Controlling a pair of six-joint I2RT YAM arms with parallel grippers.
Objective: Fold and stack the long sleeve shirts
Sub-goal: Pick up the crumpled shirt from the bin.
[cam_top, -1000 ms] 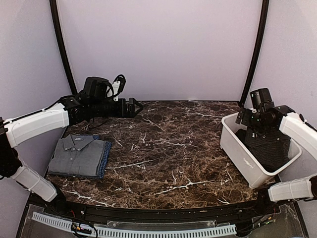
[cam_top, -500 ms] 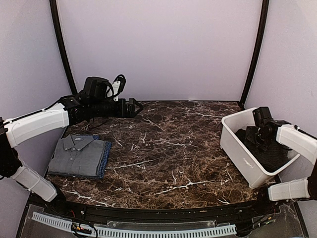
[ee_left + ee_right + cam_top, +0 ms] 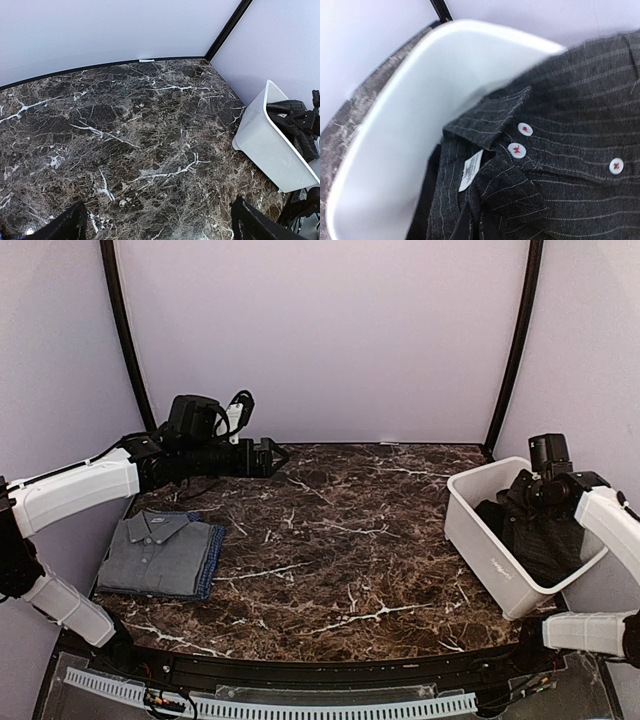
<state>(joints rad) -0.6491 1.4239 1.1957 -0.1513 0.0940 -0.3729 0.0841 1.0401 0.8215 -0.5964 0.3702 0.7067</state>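
Observation:
A charcoal pinstriped long sleeve shirt [image 3: 545, 535] lies bunched in the white tub [image 3: 490, 555] at the right. My right gripper [image 3: 532, 496] is down in the tub and shut on this shirt's cloth, which rises toward it. The right wrist view is filled by the shirt's collar and pale buttons [image 3: 519, 149]; my own fingertips show at the bottom there. A folded grey shirt [image 3: 155, 552] rests on a folded blue one [image 3: 211, 565] at the table's left. My left gripper [image 3: 275, 455] hovers open above the back left, its fingertips [image 3: 70, 226] wide apart over bare marble.
The dark marble table [image 3: 340, 540] lies between the folded stack and the tub. The tub's white wall [image 3: 405, 145] curves close around the shirt. Black frame posts [image 3: 515, 340] stand at both back corners, with purple walls behind.
My right gripper dropped into the tub, shut on the pinstriped shirt, and has begun drawing the cloth upward. The left arm and the folded stack have stayed still.

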